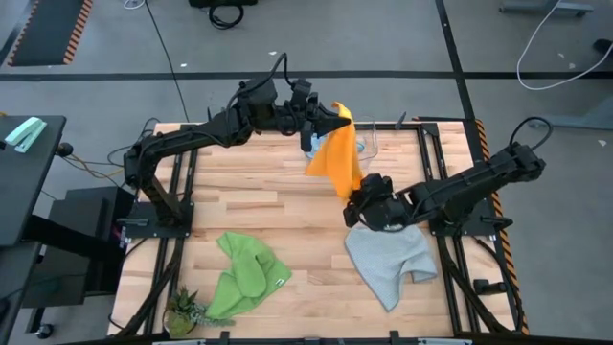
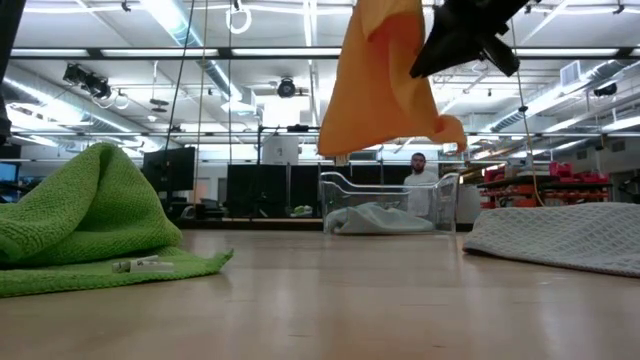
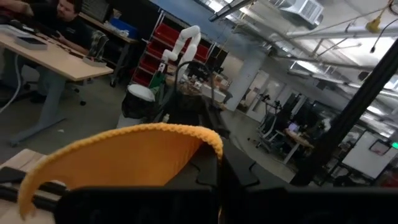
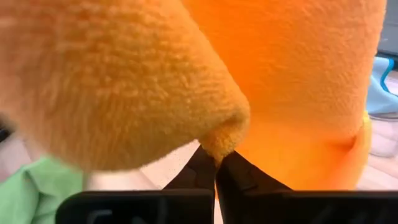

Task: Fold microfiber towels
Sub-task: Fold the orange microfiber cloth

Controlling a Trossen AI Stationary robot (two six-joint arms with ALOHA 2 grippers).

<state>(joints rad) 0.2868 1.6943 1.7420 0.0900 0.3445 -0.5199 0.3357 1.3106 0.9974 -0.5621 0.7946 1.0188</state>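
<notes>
The yellow-orange towel (image 1: 340, 158) hangs in the air over the table's far middle, held by both grippers. My left gripper (image 1: 335, 117) is shut on its top. My right gripper (image 1: 357, 198) is shut on its lower part (image 4: 216, 163). The bright green towel (image 1: 244, 273) lies crumpled on the table near the left front. Loosely bunched at the right front is the light grey towel (image 1: 393, 259). A light blue towel (image 2: 385, 218) lies inside a clear bin (image 1: 372, 144) at the far edge. My left gripper holds the orange towel at its upper end (image 1: 341, 113), coming level from the table's left. A hemmed edge (image 3: 155, 129) arches over the fingers and hides the place of contact. The cloth hangs below it, clear of the table. My right gripper pinches a rounded fold at the towel's lower part (image 4: 222, 144) between its two fingertips. The fingers (image 2: 425, 62) slant down from the table's right side. The towel stays clear of the table, hanging slack between the two grippers.
A small potted plant (image 1: 184, 309) stands at the near left corner. The clear bin (image 2: 390, 205) stands behind the hanging towel. Bare wood (image 1: 259, 196) lies in the table's middle, between the green and grey towels. A person (image 2: 418, 165) sits in the room beyond.
</notes>
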